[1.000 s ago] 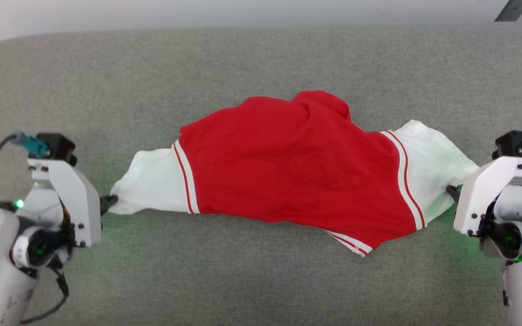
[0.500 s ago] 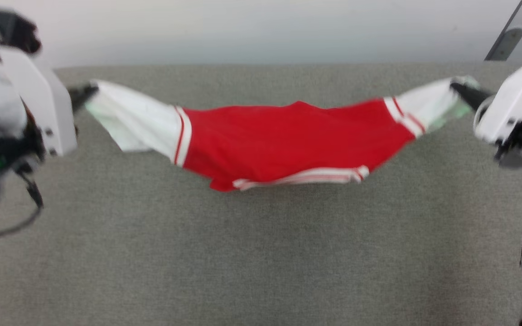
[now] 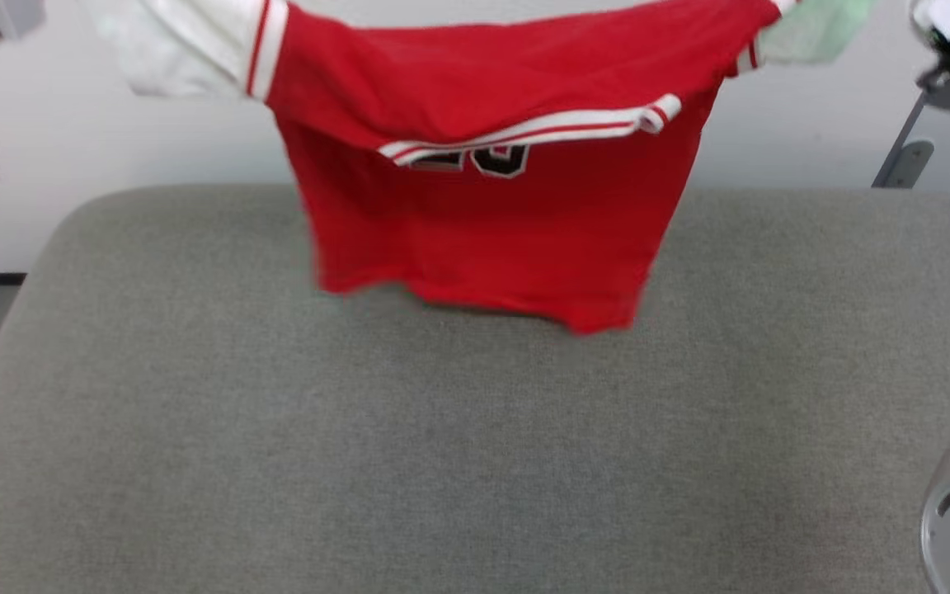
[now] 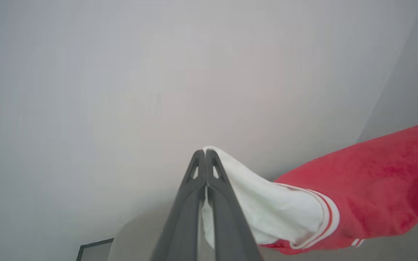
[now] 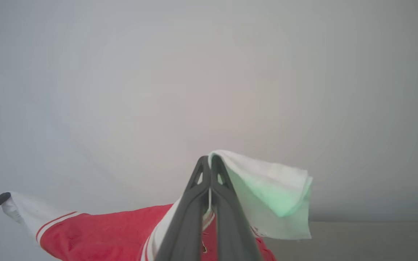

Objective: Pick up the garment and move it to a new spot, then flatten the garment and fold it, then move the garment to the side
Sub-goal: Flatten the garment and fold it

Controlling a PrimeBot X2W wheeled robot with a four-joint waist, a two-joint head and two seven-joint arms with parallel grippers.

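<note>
The shirt (image 3: 491, 223) hangs in the air, spread wide between both arms, above the far part of the grey pad (image 3: 442, 462). The left gripper (image 4: 205, 154) is pinched tight on one white sleeve (image 4: 267, 206), with cloth caught between its dark fingers. The right gripper (image 5: 209, 159) is clamped the same way on the other sleeve (image 5: 274, 188) (it looks greenish there). The red body drops below the striped collar (image 3: 524, 132), its hem near the pad; touching or not, I cannot tell. Black white-edged characters (image 3: 475, 158) peek out under the collar, tops hidden, unreadable. A pale wall (image 3: 112, 140) stands behind.
</note>
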